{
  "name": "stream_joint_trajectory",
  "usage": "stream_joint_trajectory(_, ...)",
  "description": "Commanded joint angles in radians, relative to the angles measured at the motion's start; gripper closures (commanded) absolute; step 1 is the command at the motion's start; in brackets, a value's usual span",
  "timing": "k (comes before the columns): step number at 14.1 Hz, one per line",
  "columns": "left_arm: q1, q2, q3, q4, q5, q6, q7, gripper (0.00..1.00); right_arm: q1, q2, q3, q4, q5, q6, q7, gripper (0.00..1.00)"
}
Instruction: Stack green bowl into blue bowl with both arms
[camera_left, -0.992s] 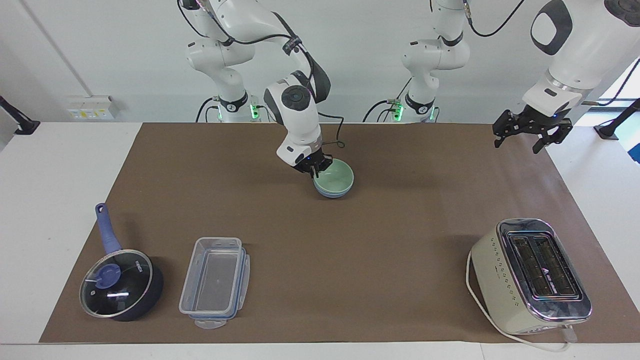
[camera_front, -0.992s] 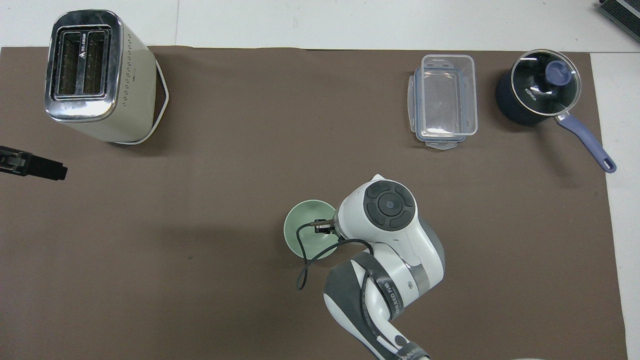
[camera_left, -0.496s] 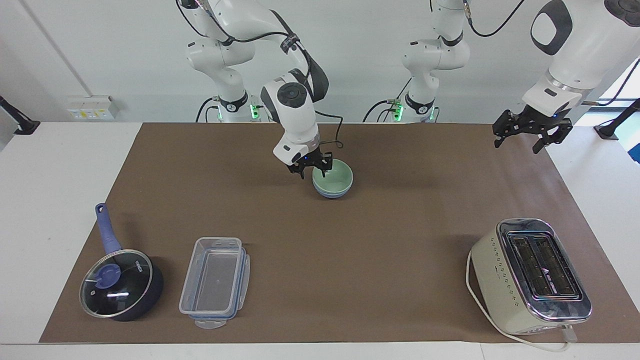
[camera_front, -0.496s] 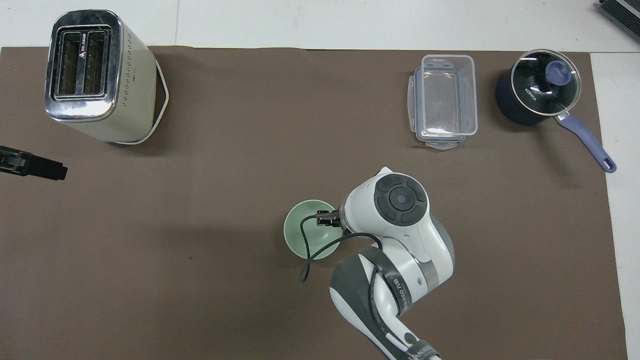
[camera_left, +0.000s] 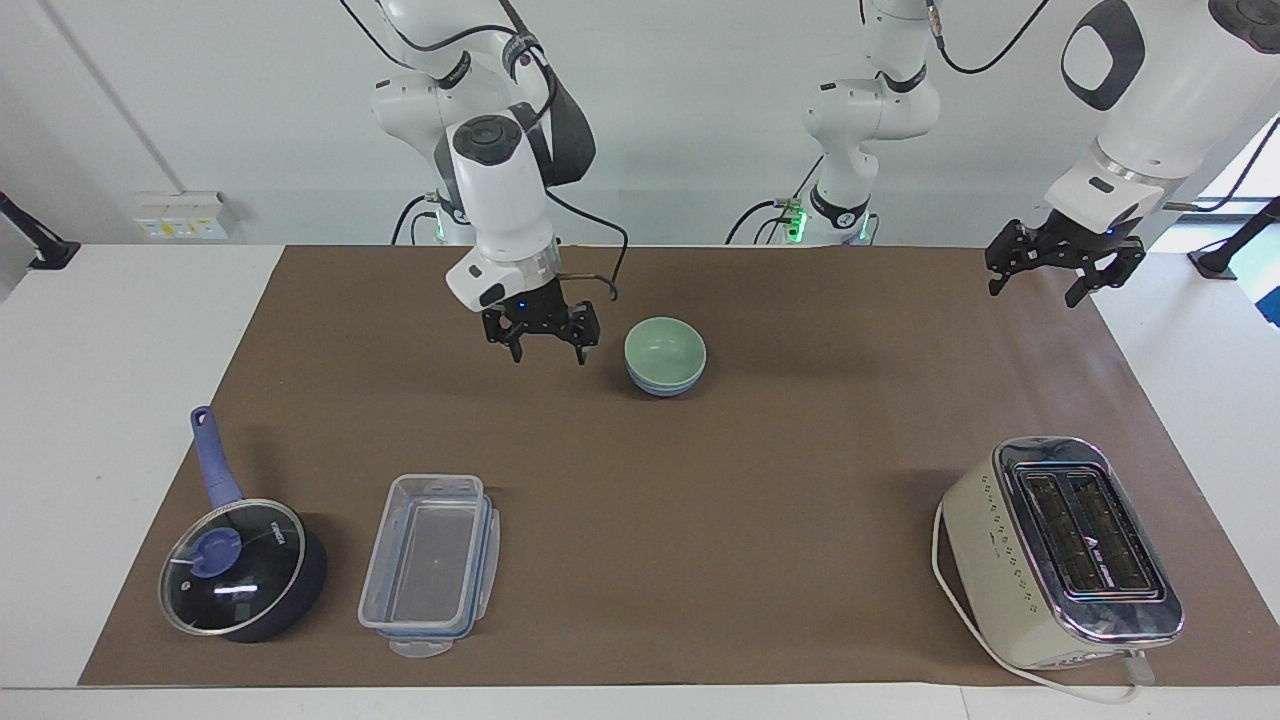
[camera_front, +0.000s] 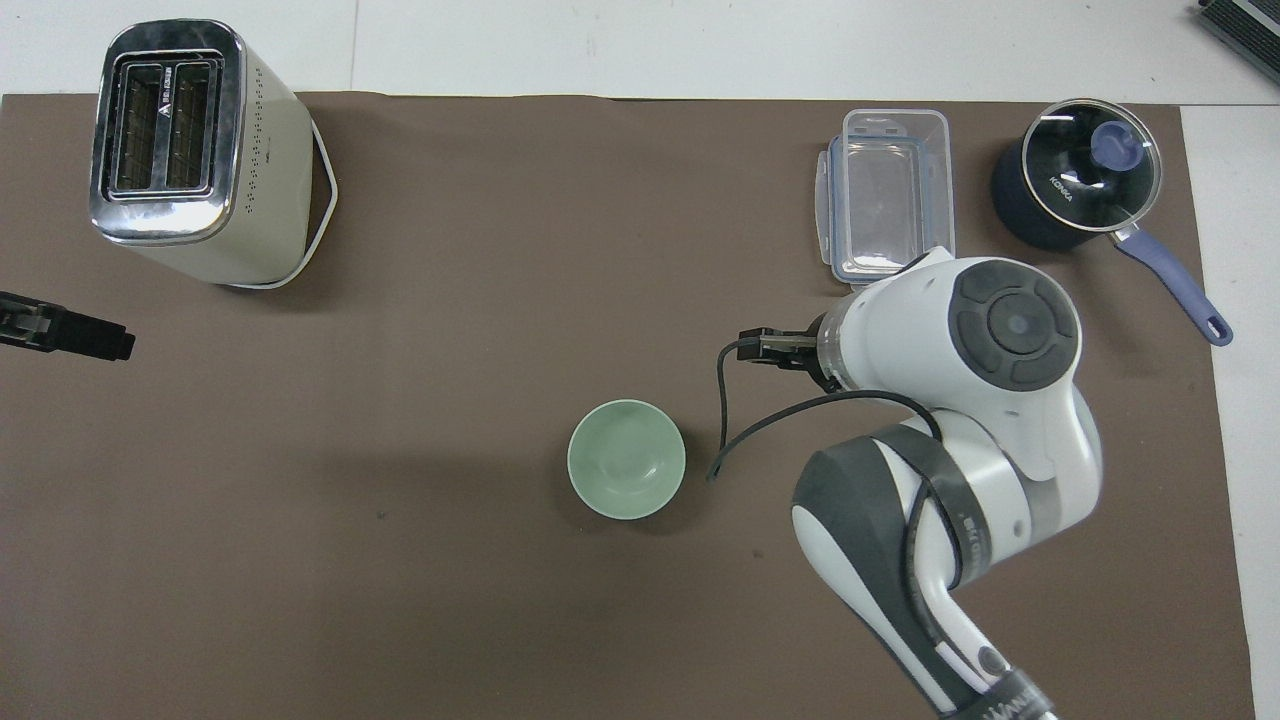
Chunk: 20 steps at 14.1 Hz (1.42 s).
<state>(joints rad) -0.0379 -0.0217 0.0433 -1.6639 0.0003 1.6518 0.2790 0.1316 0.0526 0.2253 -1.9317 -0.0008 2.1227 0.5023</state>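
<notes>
Moved: right gripper has lifted off the bowls' rim and swung toward the right arm's end of the table; it now hangs over bare mat with its fingers spread, holding nothing.
Green bowl: pale mint, matte, upright, nested inside the blue bowl; same spot as half a second ago.
Blue bowl: only a periwinkle band shows under the green rim in the facing view; hidden from overhead.
Stack position: on the brown mat, mid-table, nearer the robots than the other items.
Left gripper: waiting, raised over the mat's edge at the left arm's end, fingers spread, empty.
Plastic container: clear, lid on, farther from the robots, toward the right arm's end.
Saucepan: dark blue, glass lid on, just beside the container, closer to the mat's edge.
Toaster: cream and chrome, far corner at the left arm's end, well apart from the bowls.
Room: bare mat all round the stack; nothing touches it.
Cable: black loop dangling from the right wrist, beside the stack as seen from overhead.
</notes>
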Motion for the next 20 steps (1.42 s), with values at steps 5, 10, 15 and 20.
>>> stream_joint_trajectory(5, 0.009, -0.021, -0.005, -0.023, 0.006, 0.003, 0.006, 0.00, -0.047, -0.095, 0.006, 0.155, -0.015, -0.239, 0.080, 0.00)
stream_joint_trajectory(10, 0.009, -0.021, -0.005, -0.023, 0.007, 0.003, 0.006, 0.00, -0.060, -0.168, -0.075, 0.198, -0.004, -0.332, 0.091, 0.00)
stream_joint_trajectory(15, 0.009, -0.021, -0.005, -0.023, 0.006, 0.003, 0.006, 0.00, -0.060, -0.218, -0.233, 0.238, -0.005, -0.469, -0.066, 0.00)
stream_joint_trajectory(20, 0.009, -0.021, -0.005, -0.023, 0.006, 0.003, 0.006, 0.00, -0.067, -0.191, -0.307, 0.275, -0.007, -0.567, -0.360, 0.00)
